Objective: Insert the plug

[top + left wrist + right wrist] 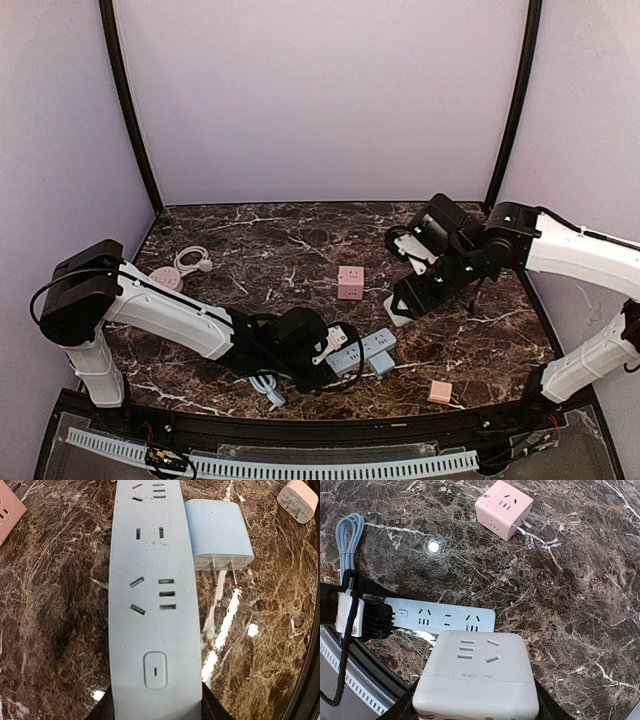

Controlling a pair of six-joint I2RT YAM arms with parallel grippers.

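My left gripper [156, 707] is shut on the switch end of a pale blue power strip [154, 595] that lies flat on the marble; from above, the gripper [322, 352] and the strip [365, 347] sit near the front middle. A white cube plug [477, 672] with sockets on its top face is held in my right gripper [476, 707], above and just beyond the strip's far end [445, 619]. In the top view the white plug [398, 310] hangs from the right gripper [408, 300], right of centre. Its prongs are hidden.
A blue adapter [217, 532] lies beside the strip, prongs toward me. A pink cube socket [350, 282] stands mid-table, a small pink plug [440, 391] lies front right, and a pink round reel with cord [180, 270] lies at the left. The strip's blue cable [347, 540] is coiled in front and to the left of the left gripper.
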